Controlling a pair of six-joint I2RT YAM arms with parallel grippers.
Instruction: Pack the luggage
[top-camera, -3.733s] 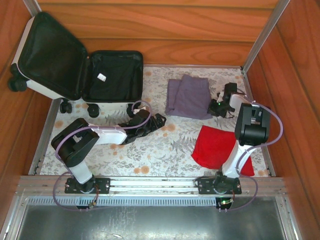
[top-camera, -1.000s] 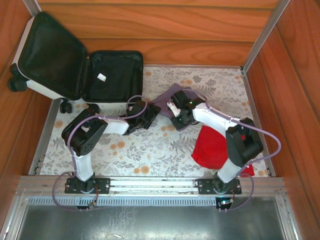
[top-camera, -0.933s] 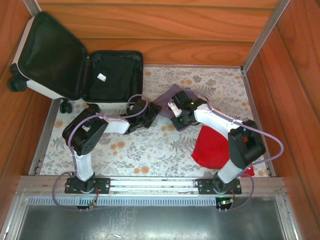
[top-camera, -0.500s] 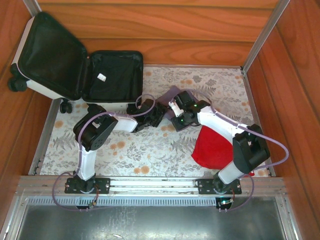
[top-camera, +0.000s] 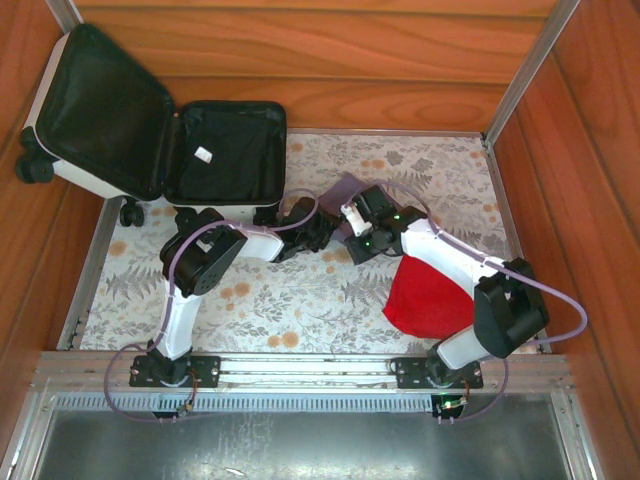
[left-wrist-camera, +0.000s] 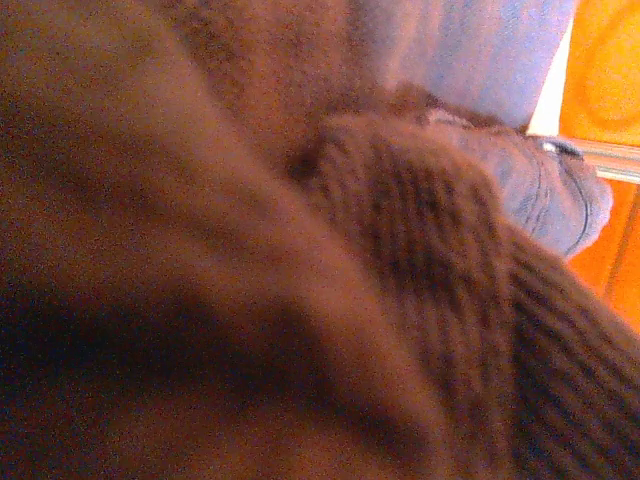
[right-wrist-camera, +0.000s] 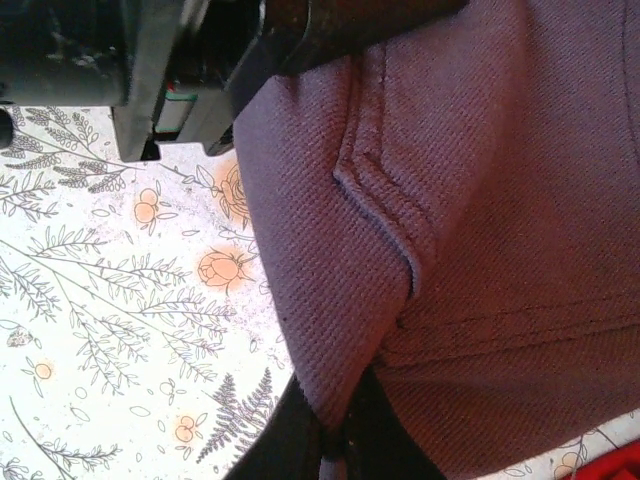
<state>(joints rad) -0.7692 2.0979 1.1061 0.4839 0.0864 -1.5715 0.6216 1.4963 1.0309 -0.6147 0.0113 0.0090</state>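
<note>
The white luggage (top-camera: 228, 212) lies open at the back left, its black-lined lid (top-camera: 95, 110) leaning on the wall. A purple garment (top-camera: 345, 190) lies bunched at mid-table between both grippers. My right gripper (top-camera: 354, 238) is shut on its near edge; in the right wrist view the black fingers (right-wrist-camera: 270, 450) pinch a fold of purple cloth (right-wrist-camera: 480, 200) at the right gripper (right-wrist-camera: 345, 440). My left gripper (top-camera: 322, 232) presses into the garment's left side. Purple knit fabric (left-wrist-camera: 400, 250) covers the left wrist view, hiding its jaws.
A red cloth (top-camera: 430, 295) lies on the floral table cover (top-camera: 300, 310) at the right, under my right forearm. Wooden walls close in the back and both sides. The left arm's black body (right-wrist-camera: 150, 60) sits close to the garment's edge.
The right gripper has dragged the purple garment left from the back right toward the middle. The left gripper has moved right into the garment, and the two now meet.
</note>
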